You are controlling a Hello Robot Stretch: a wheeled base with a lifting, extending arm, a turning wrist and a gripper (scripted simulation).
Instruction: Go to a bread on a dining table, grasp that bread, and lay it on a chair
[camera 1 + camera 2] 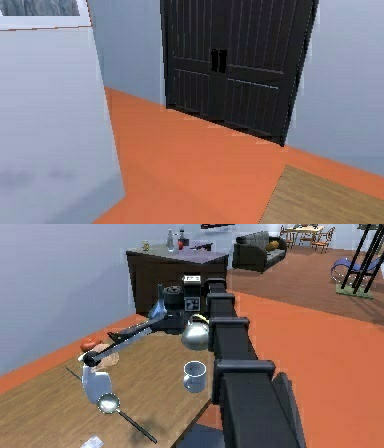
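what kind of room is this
Likely an open-plan home, at its dining end: a wooden table set with a mug and a kettle, a dark sofa farther off, and black double doors.

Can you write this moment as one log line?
gripper: near tan lump on table | holding: cannot tell | ahead: black door

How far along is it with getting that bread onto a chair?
Done, by the look of it: getting to the table, since the arm reaches over the wooden table. In hand: the gripper is at a small tan lump, possibly the bread; whether it holds anything cannot be told. Left: lifting it and laying it on a chair, perhaps one of the far chairs.
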